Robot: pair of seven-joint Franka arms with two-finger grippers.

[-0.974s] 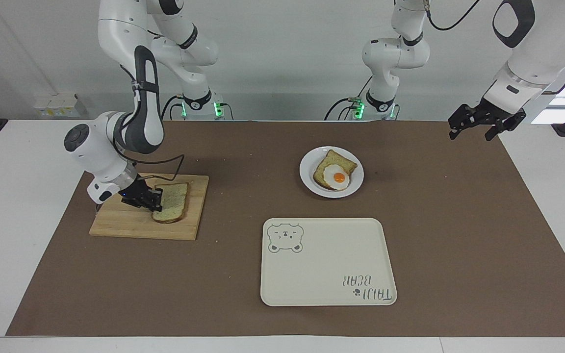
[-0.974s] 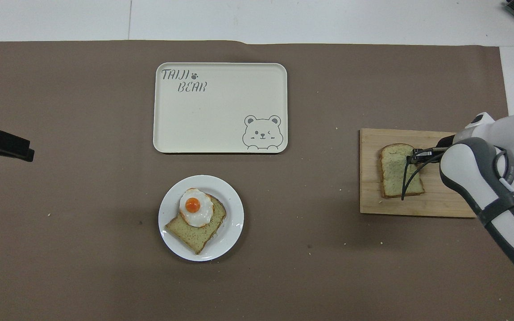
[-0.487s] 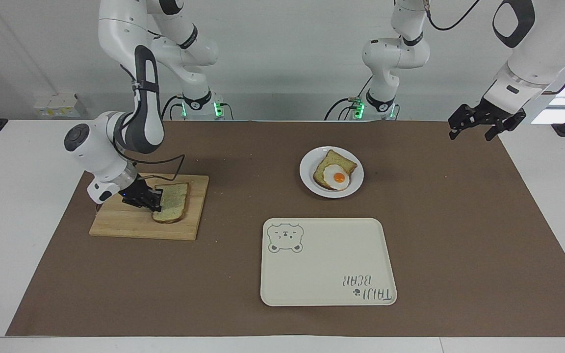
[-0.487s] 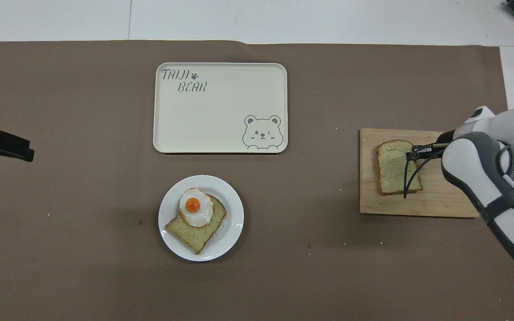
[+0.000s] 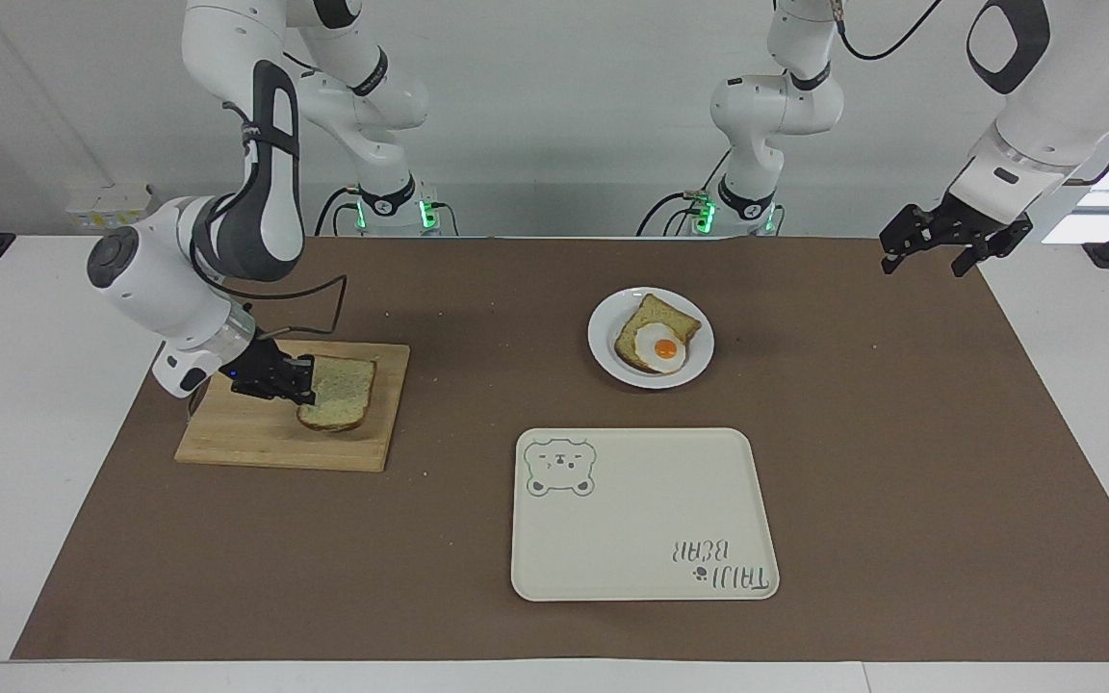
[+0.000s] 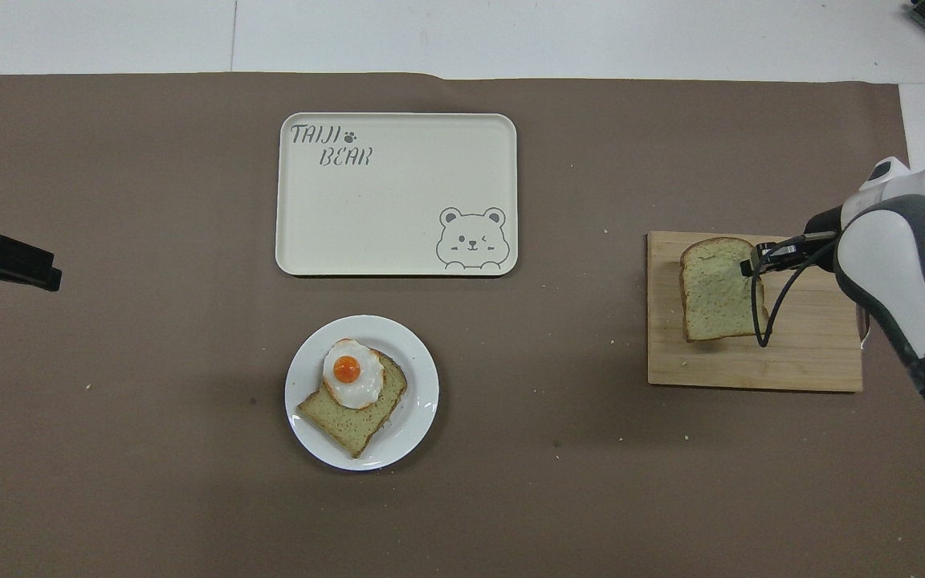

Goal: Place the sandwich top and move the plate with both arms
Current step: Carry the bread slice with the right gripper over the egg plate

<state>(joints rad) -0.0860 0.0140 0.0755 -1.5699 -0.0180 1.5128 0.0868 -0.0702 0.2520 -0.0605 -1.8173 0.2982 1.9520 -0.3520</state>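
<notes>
The sandwich top [image 5: 345, 395] [image 6: 718, 293], a pale speckled bread slice with dark crust, hangs just above the wooden cutting board [image 5: 246, 435] [image 6: 800, 363]. My right gripper [image 5: 302, 380] [image 6: 753, 265] is shut on the slice's edge on the right arm's side. The small white plate [image 5: 699, 361] [image 6: 420, 401] sits mid-table, holding a toast slice with a fried egg [image 5: 660, 348] [image 6: 348, 371]. My left gripper [image 5: 922, 265] [image 6: 49, 277] hovers open and waiting over the mat's edge at the left arm's end, holding nothing.
A cream rectangular tray with a bear drawing [image 5: 641, 520] [image 6: 382, 209] lies farther from the robots than the plate. The cutting board rests at the right arm's end of the brown mat [image 5: 901, 462].
My right gripper has risen with the bread slice, lifting it off the cutting board and tilting it slightly. The left arm, plate and tray have stayed still.
</notes>
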